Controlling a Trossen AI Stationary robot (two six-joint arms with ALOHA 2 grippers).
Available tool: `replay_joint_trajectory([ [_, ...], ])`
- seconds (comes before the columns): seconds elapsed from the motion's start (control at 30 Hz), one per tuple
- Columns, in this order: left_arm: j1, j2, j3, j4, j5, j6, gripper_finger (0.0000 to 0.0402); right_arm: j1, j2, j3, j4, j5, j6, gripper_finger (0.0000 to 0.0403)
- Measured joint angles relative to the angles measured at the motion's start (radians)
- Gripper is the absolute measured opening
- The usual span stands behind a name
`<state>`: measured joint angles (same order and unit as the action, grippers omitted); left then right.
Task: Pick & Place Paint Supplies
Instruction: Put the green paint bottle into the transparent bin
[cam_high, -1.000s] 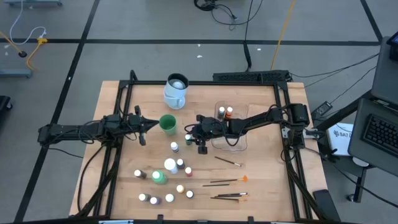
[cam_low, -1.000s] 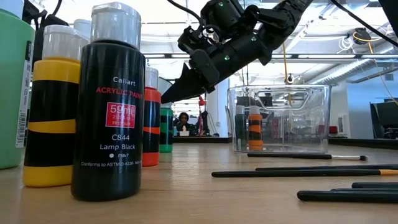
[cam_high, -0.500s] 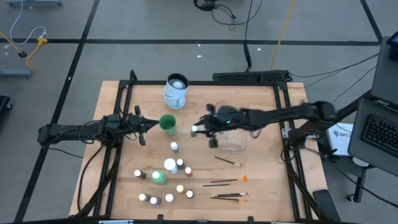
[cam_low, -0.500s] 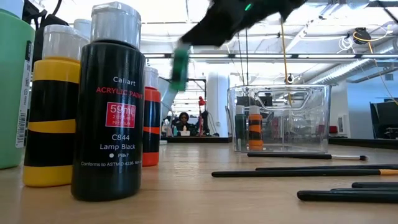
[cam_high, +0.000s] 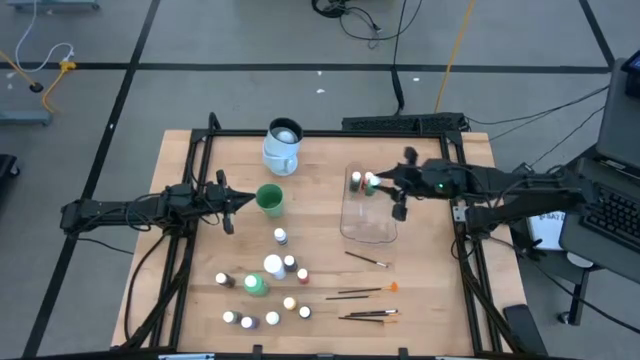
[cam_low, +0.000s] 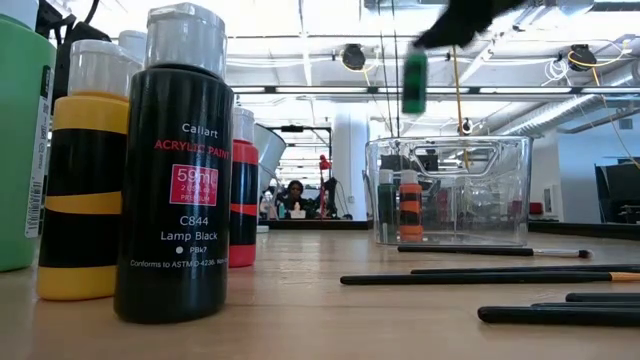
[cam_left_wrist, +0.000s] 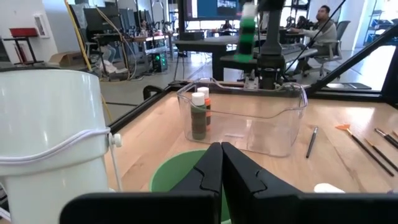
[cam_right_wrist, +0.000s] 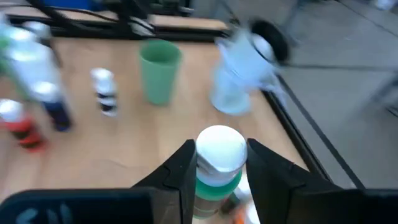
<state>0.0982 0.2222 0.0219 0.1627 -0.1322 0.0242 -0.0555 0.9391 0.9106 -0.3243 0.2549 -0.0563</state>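
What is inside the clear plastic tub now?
The clear tub holds two small white-capped bottles, one dark, one orange. The right gripper holds a green bottle above it, not yet inside.

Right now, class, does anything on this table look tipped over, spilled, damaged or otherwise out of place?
Nothing stands out. The right gripper holds a green bottle above the clear tub, where two bottles already stand upright. The remaining bottles stand upright too, and the brushes lie flat, with no spill visible.
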Motion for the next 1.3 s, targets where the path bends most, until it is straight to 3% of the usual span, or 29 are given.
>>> replay_joint_trajectory([
  [0.17,0.0,0.0,0.0,-0.001,0.0,0.002,0.0005,-0.029,-0.141,-0.241,0.108,0.112,0.066,0.0105],
  [0.3,0.0,0.0,0.0,-0.001,0.0,0.003,0.0005,-0.047,-0.182,-0.385,0.222,0.08,0.099,0.0105],
  [0.47,0.0,0.0,0.0,-0.001,0.0,0.004,0.0005,-0.064,-0.133,-0.489,0.387,0.06,0.098,0.0105],
  [0.97,0.0,0.0,0.0,-0.002,-0.001,0.006,0.0005,-0.174,0.162,-0.51,0.578,0.085,0.097,0.0105],
  [1.3,0.0,0.0,0.0,-0.004,-0.001,0.005,0.0005,-0.18,0.209,-0.51,0.641,0.089,0.086,0.0105],
])
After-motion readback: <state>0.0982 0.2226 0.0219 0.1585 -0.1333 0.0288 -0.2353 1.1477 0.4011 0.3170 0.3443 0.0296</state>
